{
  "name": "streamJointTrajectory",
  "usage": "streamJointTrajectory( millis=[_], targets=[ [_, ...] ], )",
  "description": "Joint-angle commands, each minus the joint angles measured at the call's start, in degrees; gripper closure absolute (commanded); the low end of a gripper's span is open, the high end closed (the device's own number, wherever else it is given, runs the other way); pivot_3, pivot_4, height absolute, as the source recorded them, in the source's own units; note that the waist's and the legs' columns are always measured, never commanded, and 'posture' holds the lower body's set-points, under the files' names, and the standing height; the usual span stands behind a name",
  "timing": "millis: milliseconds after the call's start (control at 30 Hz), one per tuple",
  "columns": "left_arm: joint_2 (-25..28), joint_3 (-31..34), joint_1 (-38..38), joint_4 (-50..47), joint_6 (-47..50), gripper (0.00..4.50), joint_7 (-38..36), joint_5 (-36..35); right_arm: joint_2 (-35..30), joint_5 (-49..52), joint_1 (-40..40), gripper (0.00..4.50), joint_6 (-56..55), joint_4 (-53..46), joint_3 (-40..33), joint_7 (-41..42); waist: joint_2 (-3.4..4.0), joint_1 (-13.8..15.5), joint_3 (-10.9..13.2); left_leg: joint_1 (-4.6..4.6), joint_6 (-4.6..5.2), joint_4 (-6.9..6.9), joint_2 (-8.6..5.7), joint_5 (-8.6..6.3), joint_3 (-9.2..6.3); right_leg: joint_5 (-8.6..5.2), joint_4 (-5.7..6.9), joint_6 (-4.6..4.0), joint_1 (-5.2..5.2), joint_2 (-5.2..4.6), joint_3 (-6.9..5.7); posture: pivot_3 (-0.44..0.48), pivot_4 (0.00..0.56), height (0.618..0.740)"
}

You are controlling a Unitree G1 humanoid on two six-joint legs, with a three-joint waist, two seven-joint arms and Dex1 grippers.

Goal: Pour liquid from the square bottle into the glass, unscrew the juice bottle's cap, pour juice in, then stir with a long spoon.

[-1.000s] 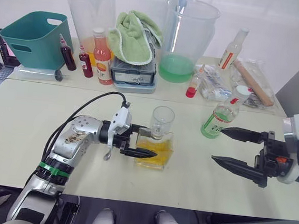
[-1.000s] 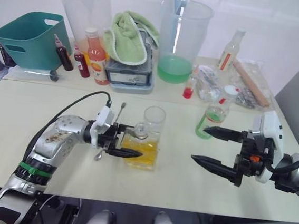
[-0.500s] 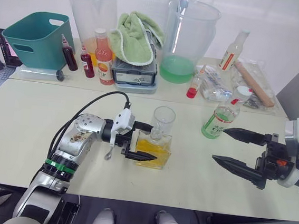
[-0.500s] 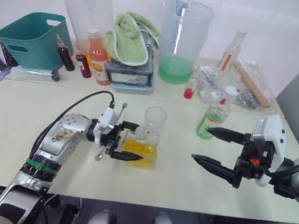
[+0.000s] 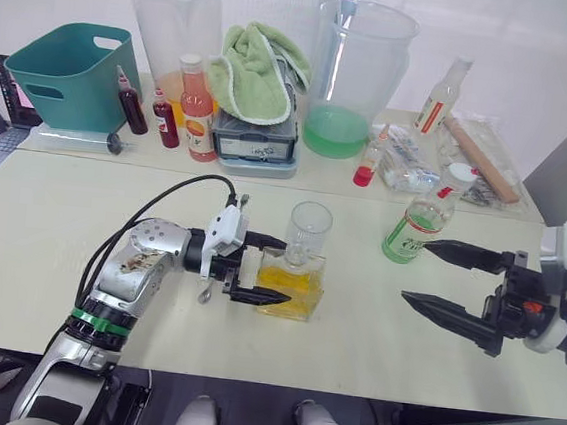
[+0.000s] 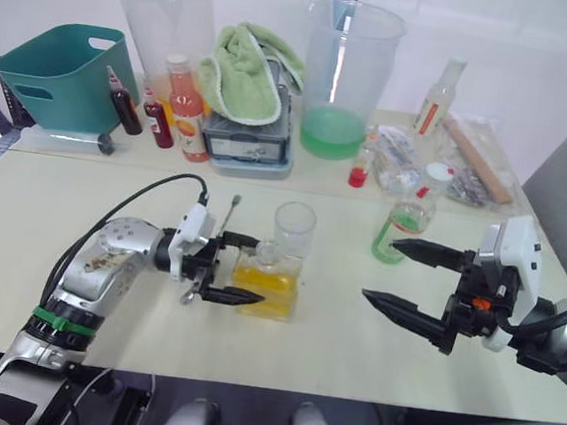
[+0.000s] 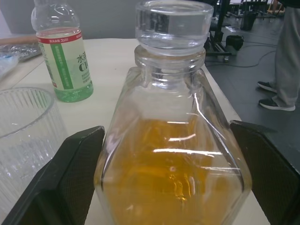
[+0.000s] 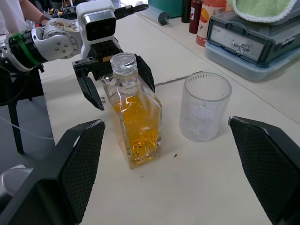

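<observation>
Slightly drawn back since the earlier frame, the left gripper (image 5: 258, 267) is held with jaws wide astride the square bottle (image 5: 290, 281), upright on the bench (image 5: 40, 239). Well apart, the right gripper (image 5: 436, 277) is spread wide.

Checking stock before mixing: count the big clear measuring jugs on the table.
2. One measuring jug stands at the back beside the teal basket; the other measuring jug, holding green liquid, stands right of the green towel. Nothing suggests another is hidden.
</observation>
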Motion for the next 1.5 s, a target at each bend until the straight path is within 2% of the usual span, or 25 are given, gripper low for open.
streamJointTrajectory(
  millis=[33,433,633,700,933,1133,1267,1367,1500],
  targets=[
    [0.4,1.3,-1.3,-2.2,-0.2,0.01,-0.2,-0.9,-0.1,0.2,-1.2,0.0,-2.0,-0.3,-0.2,0.1,0.0,0.0,0.0,0.0,0.0,0.0,0.0,0.0,0.0,0.0,0.0,0.0,0.0,0.0,0.0,0.0,0.15,0.727],
    [-1.5,-0.9,-3.0,-2.3,0.9,0.01,1.5,0.5,-0.7,0.4,-1.4,0.0,-2.4,-0.7,-0.1,-0.9,0.0,0.1,0.0,-0.01,0.0,0.02,-0.01,0.0,-0.01,0.0,0.0,0.0,0.01,0.0,-0.01,0.0,0.15,0.727],
    [-2.0,-1.3,-3.8,-2.9,2.8,1.71,1.3,0.2,-1.1,1.3,-2.0,0.0,-1.9,-2.3,0.2,-2.8,0.0,0.0,0.0,-0.01,0.0,0.02,0.0,0.0,-0.03,0.0,0.01,0.0,0.01,0.01,-0.01,0.0,0.15,0.727],
    [-2.0,-1.5,-3.9,-2.8,2.6,1.71,1.0,0.5,-0.9,1.0,-2.9,0.0,-1.9,-2.6,1.2,-4.1,0.0,0.0,0.0,-0.01,0.0,0.02,0.0,0.0,-0.03,0.0,0.01,0.0,0.01,0.01,-0.01,0.0,0.15,0.727],
    [-2.4,-2.1,-4.6,-1.4,1.2,1.71,0.4,1.5,-0.1,1.3,-13.3,0.0,0.0,-4.1,12.8,-10.0,0.01,0.1,0.0,-0.01,0.0,0.05,0.0,0.0,-0.03,0.01,0.01,0.0,0.01,0.01,-0.01,0.0,0.15,0.727],
    [-2.5,-1.7,-4.8,-0.7,0.7,1.71,0.4,2.0,2.5,-5.1,-22.6,0.0,0.2,-2.7,24.6,-13.1,0.02,0.2,0.0,-0.08,0.0,0.1,-0.01,0.0,-0.06,0.02,0.0,-0.02,-0.03,0.01,-0.03,0.0,0.15,0.727],
    [-2.6,-1.5,-4.7,0.1,0.1,1.71,0.8,2.4,7.1,-12.1,-26.8,0.0,-2.3,0.5,32.6,-13.6,0.02,0.1,0.0,-0.1,0.0,0.12,-0.01,0.0,-0.08,0.08,0.0,-0.12,-0.03,0.01,-0.06,0.0,0.15,0.727],
    [-2.5,-1.6,-4.7,0.8,-0.4,1.71,0.7,2.9,11.9,-14.3,-30.7,0.0,-2.7,3.2,35.8,-13.8,0.03,0.0,0.0,-0.1,0.0,0.16,0.0,0.0,-0.09,0.08,0.03,-0.11,-0.03,0.02,-0.08,0.0,0.15,0.727],
    [-2.8,-1.9,-4.4,-0.1,0.0,1.71,1.3,3.0,13.5,-19.1,-31.3,0.0,-4.2,4.2,40.0,-11.7,0.04,0.3,0.0,-0.19,0.0,0.26,-0.01,0.0,-0.18,0.21,0.04,-0.3,-0.03,0.01,-0.18,0.0,0.15,0.727]
  ],
)
